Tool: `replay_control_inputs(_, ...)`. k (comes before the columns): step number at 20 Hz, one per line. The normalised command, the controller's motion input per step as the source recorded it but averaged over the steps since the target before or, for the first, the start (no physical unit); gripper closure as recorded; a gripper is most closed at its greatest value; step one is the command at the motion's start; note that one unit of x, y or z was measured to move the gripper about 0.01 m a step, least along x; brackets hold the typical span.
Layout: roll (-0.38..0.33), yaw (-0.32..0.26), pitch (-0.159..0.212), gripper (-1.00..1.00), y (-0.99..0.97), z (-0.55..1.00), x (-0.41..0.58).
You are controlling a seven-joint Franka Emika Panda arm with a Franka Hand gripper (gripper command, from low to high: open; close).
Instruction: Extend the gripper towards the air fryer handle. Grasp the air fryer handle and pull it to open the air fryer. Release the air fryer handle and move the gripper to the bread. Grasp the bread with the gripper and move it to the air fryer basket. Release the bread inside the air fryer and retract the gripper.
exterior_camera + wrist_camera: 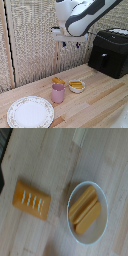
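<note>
On the pale wooden desk stand one large glossy black air fryer at the exterior view's right, drawer shut with its one chunky black handle in front, one floral-rimmed white plate and one pink cup. One small white bowl holds two pale yellow strips. One golden-orange oblong bread lies on the desk just beside the bowl, while the one white pincer hangs above, well apart, its two dark fingers spread around nothing.

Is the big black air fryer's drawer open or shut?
Shut. The glossy black air fryer has its front drawer panel flush with the body, and the chunky black handle is untouched.
</note>
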Motion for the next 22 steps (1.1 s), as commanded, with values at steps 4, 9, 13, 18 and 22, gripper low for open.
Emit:
replay_control_inputs(4,-0.363,-0.204,-0.029,-1.00,-0.04,-0.26,-0.003)
replay_control_inputs(9,-0.346,-0.213,-0.024,-1.00,-0.11,-0.29,0.000)
replay_control_inputs(13,-0.304,-0.184,-0.058,-1.00,-0.25,-0.29,0.056)
replay_control_inputs(18,-0.182,-0.114,-0.069,-1.00,-0.40,-0.23,0.207)
replay_control_inputs(22,-0.051,-0.004,-0.020,-1.00,-0.55,-0.14,0.167)
